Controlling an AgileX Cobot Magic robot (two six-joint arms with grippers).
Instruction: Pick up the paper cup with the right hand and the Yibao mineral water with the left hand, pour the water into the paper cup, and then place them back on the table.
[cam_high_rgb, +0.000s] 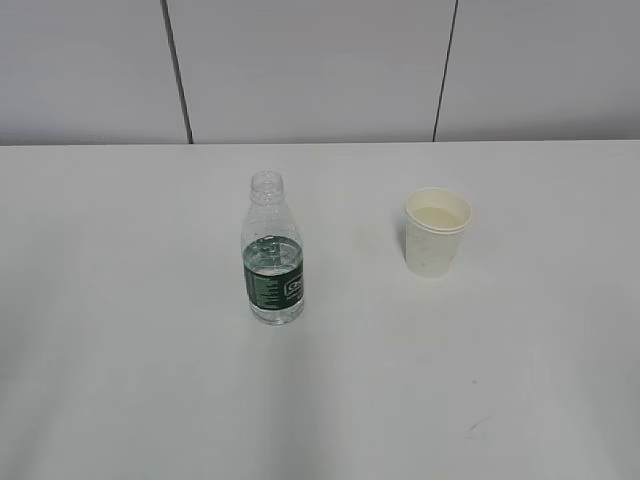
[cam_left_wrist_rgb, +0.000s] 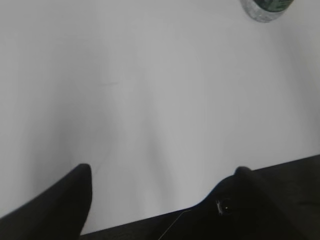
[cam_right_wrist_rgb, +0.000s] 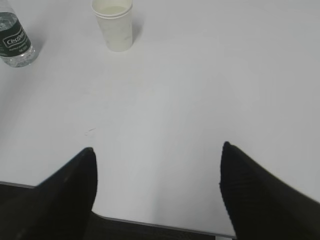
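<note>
The Yibao mineral water bottle (cam_high_rgb: 272, 255) stands upright and uncapped on the white table (cam_high_rgb: 150, 400), partly filled with water. The white paper cup (cam_high_rgb: 436, 231) stands upright to its right. Neither arm shows in the exterior view. My left gripper (cam_left_wrist_rgb: 162, 172) is open and empty over the table's near edge; only the bottle's base (cam_left_wrist_rgb: 265, 9) shows at the top right of its view. My right gripper (cam_right_wrist_rgb: 157, 150) is open and empty near the table's front edge, with the cup (cam_right_wrist_rgb: 114, 24) far ahead to the left and the bottle (cam_right_wrist_rgb: 15, 40) at the far left.
A grey panelled wall (cam_high_rgb: 320, 70) runs behind the table. A faint dark speck (cam_high_rgb: 478, 428) marks the tabletop at the front right. The table's front edge (cam_right_wrist_rgb: 150, 222) lies just under my right gripper.
</note>
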